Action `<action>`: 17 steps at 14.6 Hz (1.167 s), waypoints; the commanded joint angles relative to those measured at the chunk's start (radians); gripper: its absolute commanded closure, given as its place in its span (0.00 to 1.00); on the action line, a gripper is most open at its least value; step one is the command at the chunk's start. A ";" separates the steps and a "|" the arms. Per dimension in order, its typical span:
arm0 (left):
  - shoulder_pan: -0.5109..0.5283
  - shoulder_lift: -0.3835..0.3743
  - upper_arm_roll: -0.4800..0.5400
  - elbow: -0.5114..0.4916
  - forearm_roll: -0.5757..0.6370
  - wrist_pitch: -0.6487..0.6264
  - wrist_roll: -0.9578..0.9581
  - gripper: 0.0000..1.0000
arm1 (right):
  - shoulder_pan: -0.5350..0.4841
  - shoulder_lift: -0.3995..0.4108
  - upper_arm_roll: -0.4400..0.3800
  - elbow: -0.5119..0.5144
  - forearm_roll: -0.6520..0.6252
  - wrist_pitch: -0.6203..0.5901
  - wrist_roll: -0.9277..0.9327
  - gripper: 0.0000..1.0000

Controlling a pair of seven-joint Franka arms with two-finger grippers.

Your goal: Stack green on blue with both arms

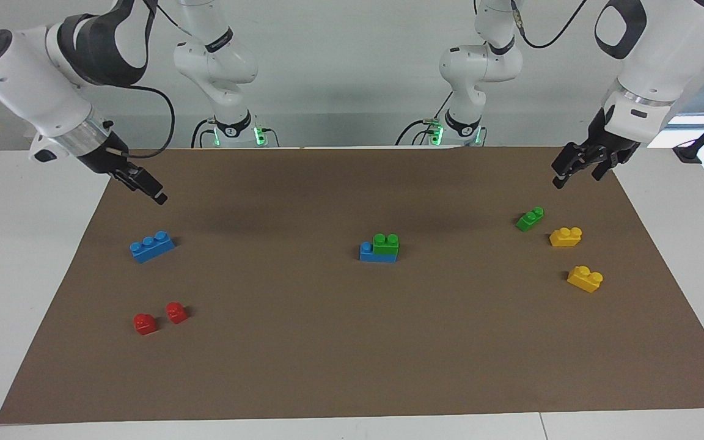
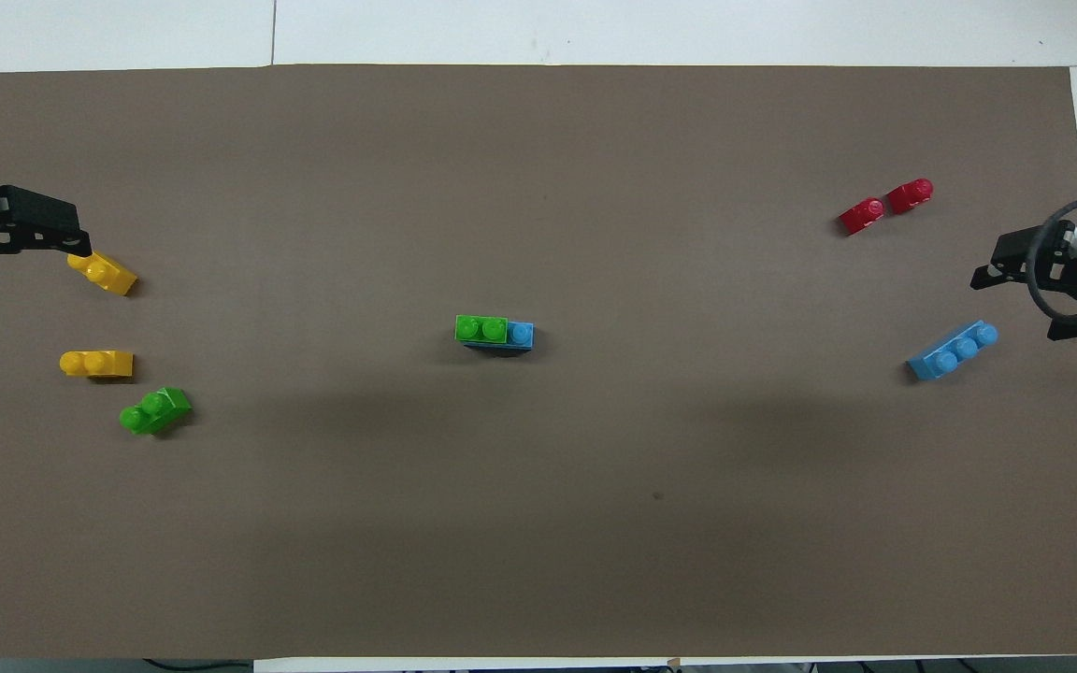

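One camera sits high across the table from the robots and looks back at them and downward, so both arm bases stand along the top edge of the brown mat (image 1: 352, 366) and the wall shows above them; it is set far enough back to take in all four edges of the mat and strips of white table (image 1: 10, 275) at either end. The other camera hangs high above the robots' own end and looks steeply down and forward, taking in the same brown mat (image 2: 538, 561) nearly edge to edge. Both views share the whole mat, turned half a turn against each other.
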 commanded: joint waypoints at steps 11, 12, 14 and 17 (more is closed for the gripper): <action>0.037 -0.029 -0.051 -0.051 0.031 -0.048 0.068 0.00 | 0.110 -0.040 0.027 0.130 -0.159 -0.176 -0.333 0.00; 0.037 -0.029 -0.051 -0.051 0.029 -0.040 0.070 0.00 | 0.112 -0.040 0.027 0.130 -0.159 -0.178 -0.333 0.00; 0.038 -0.028 -0.053 -0.051 0.024 -0.013 0.070 0.00 | 0.121 -0.040 0.027 0.130 -0.159 -0.184 -0.331 0.00; 0.051 -0.025 -0.051 -0.051 0.028 0.009 0.172 0.00 | 0.121 -0.037 0.027 0.128 -0.161 -0.187 -0.330 0.00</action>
